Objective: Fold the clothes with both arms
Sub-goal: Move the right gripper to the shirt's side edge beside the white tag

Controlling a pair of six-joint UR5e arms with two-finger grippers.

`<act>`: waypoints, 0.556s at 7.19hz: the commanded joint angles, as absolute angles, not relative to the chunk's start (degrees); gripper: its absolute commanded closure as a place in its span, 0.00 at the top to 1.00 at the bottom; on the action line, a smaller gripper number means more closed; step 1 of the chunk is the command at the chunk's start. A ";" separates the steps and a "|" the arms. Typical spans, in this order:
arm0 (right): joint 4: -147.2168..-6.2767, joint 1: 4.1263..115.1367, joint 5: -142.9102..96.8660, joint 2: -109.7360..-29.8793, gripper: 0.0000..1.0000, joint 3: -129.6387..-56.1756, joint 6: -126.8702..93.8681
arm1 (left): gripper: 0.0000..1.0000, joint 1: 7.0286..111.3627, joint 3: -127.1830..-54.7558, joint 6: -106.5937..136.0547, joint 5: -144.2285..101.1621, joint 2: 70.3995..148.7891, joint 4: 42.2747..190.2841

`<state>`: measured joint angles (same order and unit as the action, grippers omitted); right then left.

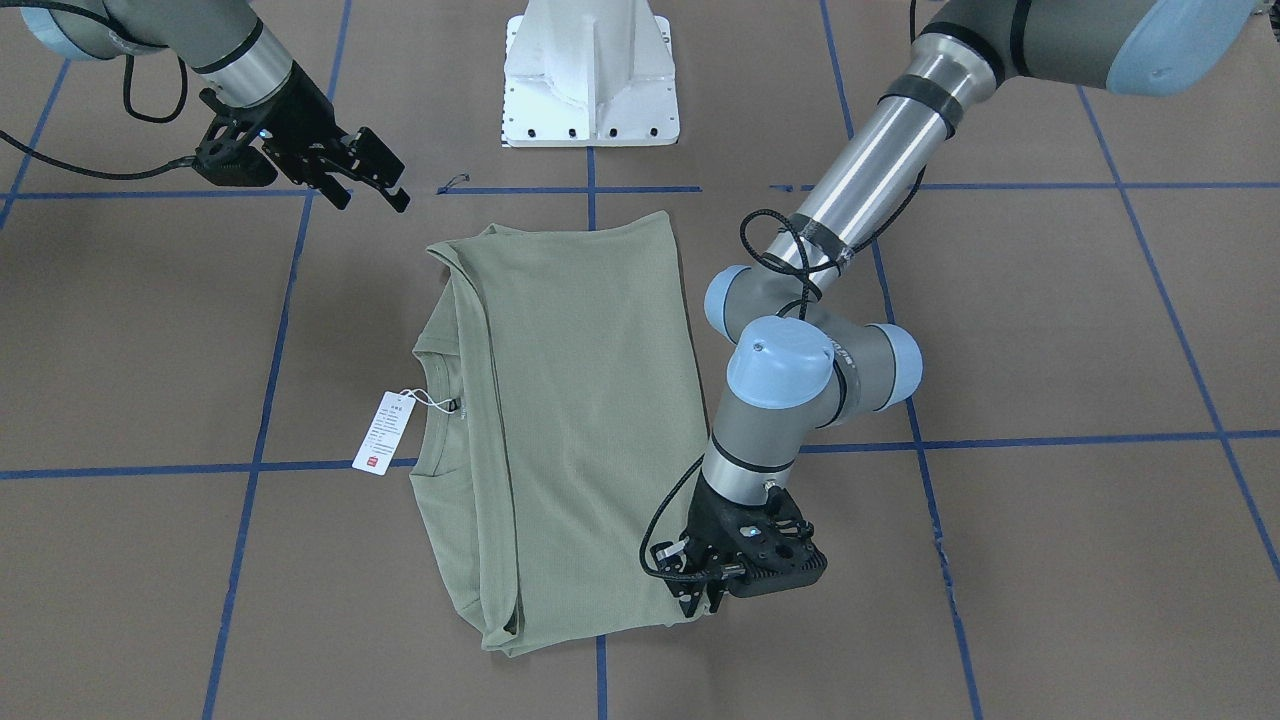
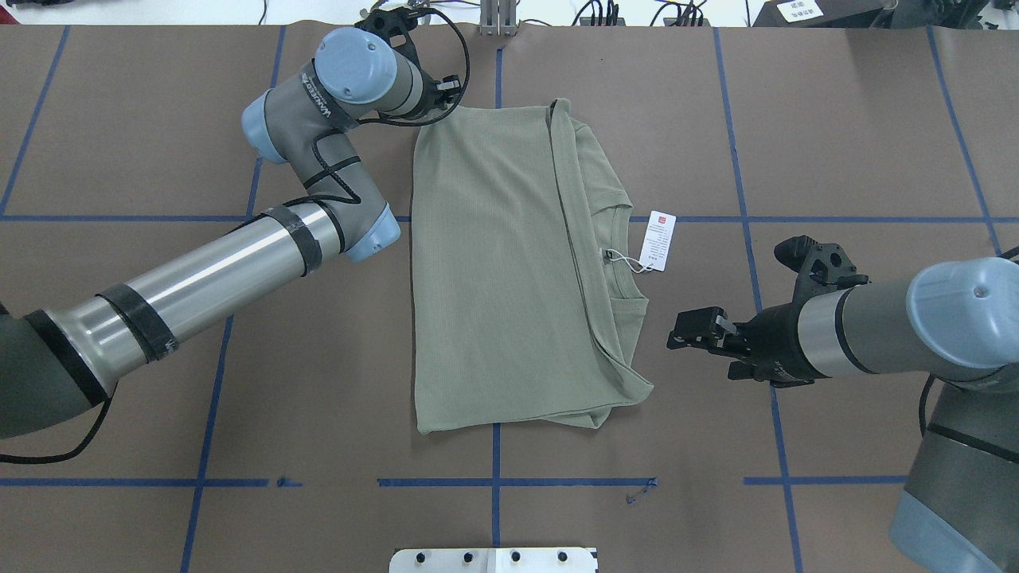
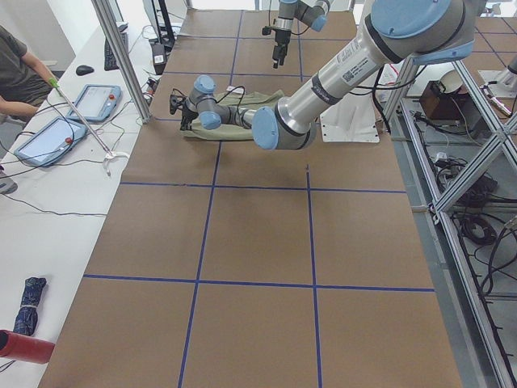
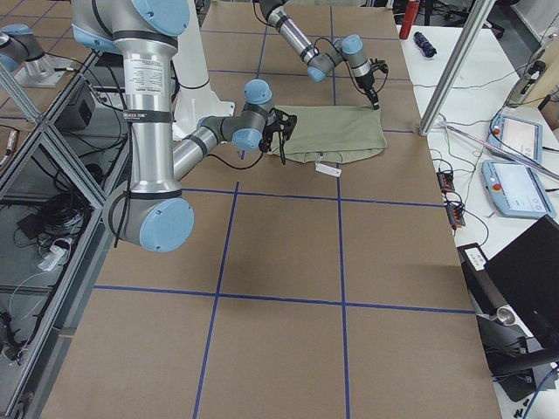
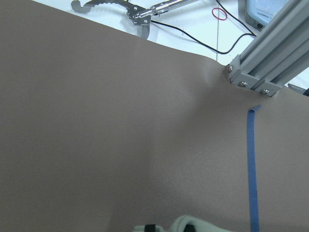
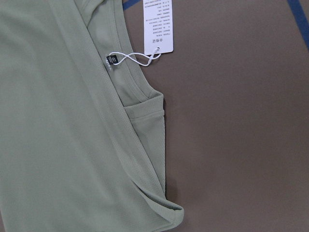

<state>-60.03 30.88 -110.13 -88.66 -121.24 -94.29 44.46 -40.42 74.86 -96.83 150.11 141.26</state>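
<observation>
The pale green shirt (image 1: 590, 420) lies flat and folded lengthwise on the brown table, also in the overhead view (image 2: 501, 270). Its white hang tag (image 1: 383, 432) rests beside the collar. My left gripper (image 1: 702, 603) points down at the shirt's corner on the operators' side. Its fingers are close together, shut on that corner. A bit of bunched green fabric (image 5: 193, 224) shows at the bottom of the left wrist view. My right gripper (image 1: 372, 197) hovers open beside the shirt's near corner, apart from it. The right wrist view looks down on the collar and tag (image 6: 157, 26).
The white pedestal base (image 1: 590, 80) stands at the robot's edge. Blue tape lines (image 1: 260, 400) grid the brown table. An aluminium post (image 5: 270, 58) and metal tongs (image 5: 140, 12) are just past the far edge. A seated person (image 3: 16, 65) and tablets (image 3: 97, 101) are at the side bench.
</observation>
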 commanded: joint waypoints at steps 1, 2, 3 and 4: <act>-64.38 31.38 -110.13 -87.29 1.00 -120.24 -84.68 | 1.00 46.40 -42.17 66.83 -97.47 147.33 140.98; -73.04 31.72 -109.95 -82.23 1.00 -119.28 -79.24 | 1.00 46.58 -47.76 66.71 -100.26 142.69 140.19; -81.22 31.82 -109.34 -75.83 1.00 -116.83 -74.67 | 1.00 46.58 -55.56 66.71 -102.72 137.77 136.62; -86.78 31.47 -109.07 -68.80 1.00 -112.37 -73.40 | 1.00 46.58 -62.94 66.62 -103.88 133.90 132.67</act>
<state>-78.66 31.62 -109.50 -76.86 -116.69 -76.80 46.51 -54.14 66.92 -101.85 139.07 136.88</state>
